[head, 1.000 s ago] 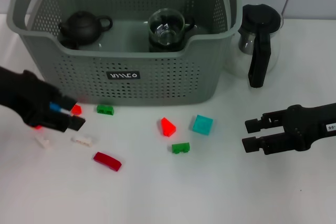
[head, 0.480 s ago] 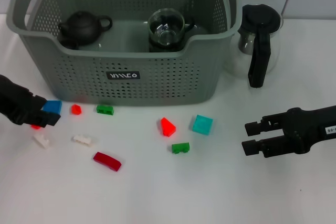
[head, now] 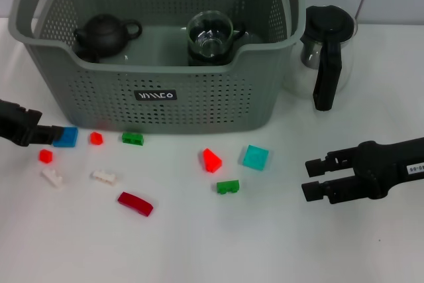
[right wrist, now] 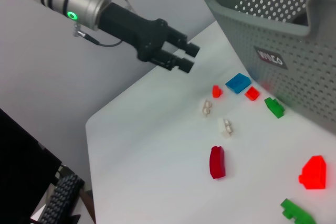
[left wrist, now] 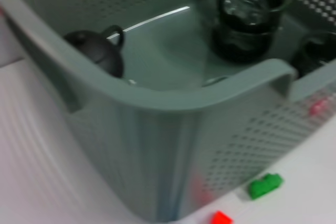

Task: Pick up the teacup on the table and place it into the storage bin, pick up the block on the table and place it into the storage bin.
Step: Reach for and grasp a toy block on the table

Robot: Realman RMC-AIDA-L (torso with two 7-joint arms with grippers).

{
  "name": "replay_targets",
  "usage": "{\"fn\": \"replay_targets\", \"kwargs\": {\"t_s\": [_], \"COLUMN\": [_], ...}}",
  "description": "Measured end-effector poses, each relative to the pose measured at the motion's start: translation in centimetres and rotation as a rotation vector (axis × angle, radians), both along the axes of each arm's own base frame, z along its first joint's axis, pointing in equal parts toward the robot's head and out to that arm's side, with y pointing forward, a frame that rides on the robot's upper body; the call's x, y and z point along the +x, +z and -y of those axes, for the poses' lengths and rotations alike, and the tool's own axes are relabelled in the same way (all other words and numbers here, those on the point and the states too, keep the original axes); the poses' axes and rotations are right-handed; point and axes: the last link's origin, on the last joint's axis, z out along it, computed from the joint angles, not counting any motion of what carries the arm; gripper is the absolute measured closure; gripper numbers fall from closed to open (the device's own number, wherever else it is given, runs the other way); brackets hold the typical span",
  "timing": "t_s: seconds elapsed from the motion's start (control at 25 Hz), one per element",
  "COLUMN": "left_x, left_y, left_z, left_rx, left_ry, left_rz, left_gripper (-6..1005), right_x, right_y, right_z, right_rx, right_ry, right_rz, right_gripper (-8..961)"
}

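Left gripper (head: 48, 134) at far left edge of desk (head: 199, 243), low over the surface, fingers parted, holding nothing; right wrist view shows it raised off the desk. Blue block (head: 65, 137) lies below and beyond its fingertips, not touching.

Scattered blocks in front of the bin, all on the desk: small red cube (head: 45, 156), white piece (head: 52, 177), small red block (head: 96, 138), second white piece (head: 103, 177), dark red curved piece (head: 135, 203), green block (head: 132, 138).

Storage bin (head: 199, 97) at the back, centre-left. Inside: black teapot (head: 103, 34) on the left, glass teacup (head: 210, 36) toward the middle.

Right of that: red wedge block (head: 211, 160), green block (head: 228, 187), teal tile (head: 255, 157).

Glass carafe with black handle (head: 326, 51) stands just beside the bin's right wall.

Right gripper (head: 315, 175) at right over the desk, fingers apart, empty.
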Motion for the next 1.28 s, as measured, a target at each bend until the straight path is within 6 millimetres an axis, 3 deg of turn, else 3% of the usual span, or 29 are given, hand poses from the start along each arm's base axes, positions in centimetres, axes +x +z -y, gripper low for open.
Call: {"fn": "replay_targets", "kwargs": {"t_s": [0.4,0.88,1.28], "left_x": [-1.6,-1.1,-2.3], "left_y": [-2.3,-3.4,-4.1], "left_z": [-1.6,-3.2,-3.6], "left_rx": [-0.007,-0.024,-0.031], "left_ry": [-0.026,0.050,-0.002], "left_rz": [-0.035,-0.111,-0.163], "left_gripper": [450,446,444], "right_x": [0.6,0.3,0.5], "right_y": [-0.2,-0.1,-0.2], "right_z": [0.3,-0.3,-0.4], "right_rx": [0.002,0.021,0.026], "right_ry": [-0.023,-0.004,-0.010], "right_rz": [0.002,0.012,0.026], "right_gripper": [242,242,243]}}
